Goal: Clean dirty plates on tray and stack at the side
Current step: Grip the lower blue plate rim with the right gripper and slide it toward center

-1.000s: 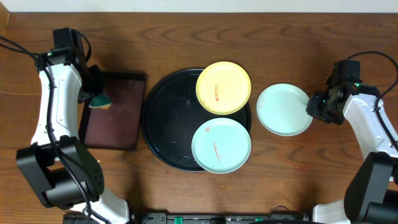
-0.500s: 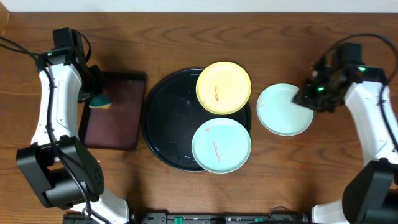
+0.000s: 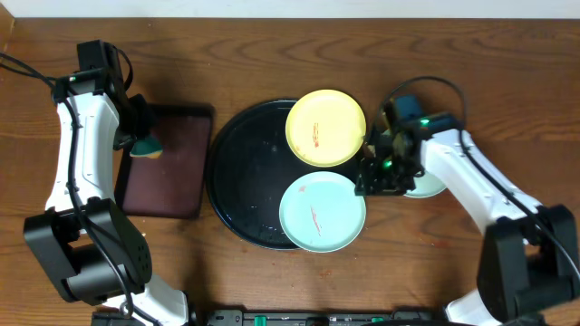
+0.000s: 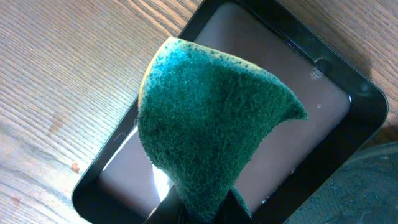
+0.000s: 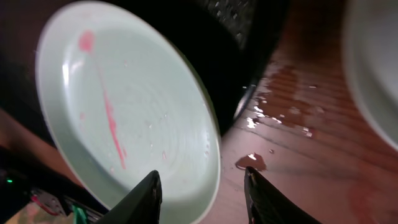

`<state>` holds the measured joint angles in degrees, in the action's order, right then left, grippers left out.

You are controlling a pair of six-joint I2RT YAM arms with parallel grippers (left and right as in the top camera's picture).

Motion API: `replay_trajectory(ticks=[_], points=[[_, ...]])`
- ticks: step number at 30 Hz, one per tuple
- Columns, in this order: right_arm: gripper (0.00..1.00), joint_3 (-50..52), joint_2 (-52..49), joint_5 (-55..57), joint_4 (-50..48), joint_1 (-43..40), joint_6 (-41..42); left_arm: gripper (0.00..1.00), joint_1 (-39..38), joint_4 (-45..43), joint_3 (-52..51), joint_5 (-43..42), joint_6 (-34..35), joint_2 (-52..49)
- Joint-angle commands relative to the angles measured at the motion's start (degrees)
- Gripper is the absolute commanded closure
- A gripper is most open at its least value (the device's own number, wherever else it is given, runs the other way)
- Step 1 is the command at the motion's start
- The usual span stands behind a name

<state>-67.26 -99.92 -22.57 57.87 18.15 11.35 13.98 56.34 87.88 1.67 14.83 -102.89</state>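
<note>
Now the right arm stretches left across the table, elbow bent, the right gripper (image 3: 372, 179) poised at the black tray's (image 3: 243, 172) right rim. Its fingers are spread apart over the edge of the smeared mint plate (image 3: 322, 211). The yellow plate (image 3: 325, 127) sits behind it on the tray. A second mint plate (image 3: 428, 188) lies off-tray beneath the forearm. The left gripper (image 3: 143, 140) clamps a green sponge (image 4: 205, 118) above the maroon tray (image 3: 168, 181).

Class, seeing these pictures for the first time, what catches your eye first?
A yellow plate and a red-smeared mint plate sit on the big black tray at the centre. The right gripper hangs open at the mint plate's rim. Far to the left, a green sponge is held over a maroon tray.
</note>
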Motion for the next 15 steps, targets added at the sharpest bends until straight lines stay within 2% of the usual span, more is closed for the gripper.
replay_trajectory(ticks=[1, 3, 6, 11, 15], points=[[0.61, 0.4, -3.1, 0.5, -0.4, 2.1, 1.0, 0.92, 0.1, -0.1, 0.5, 0.3, 0.3, 0.1], [0.66, 0.4, -4.6, 0.9, -0.4, 2.7, 1.0, 0.92, 0.1, 0.0, 0.5, 0.3, 0.3, 0.1], [0.82, 0.4, -5.3, 1.2, -0.5, 3.1, 1.1, 0.92, 0.1, 0.0, 0.5, 0.3, 0.3, 0.1], [0.99, 0.4, -5.3, 1.3, -0.7, 3.1, 1.9, 0.92, 0.1, 0.0, 0.5, 0.3, 0.3, 0.1], [0.99, -0.3, -5.3, 1.2, -0.7, 3.7, 1.9, 0.92, 0.1, 0.0, 0.5, 0.3, 0.3, 0.1]])
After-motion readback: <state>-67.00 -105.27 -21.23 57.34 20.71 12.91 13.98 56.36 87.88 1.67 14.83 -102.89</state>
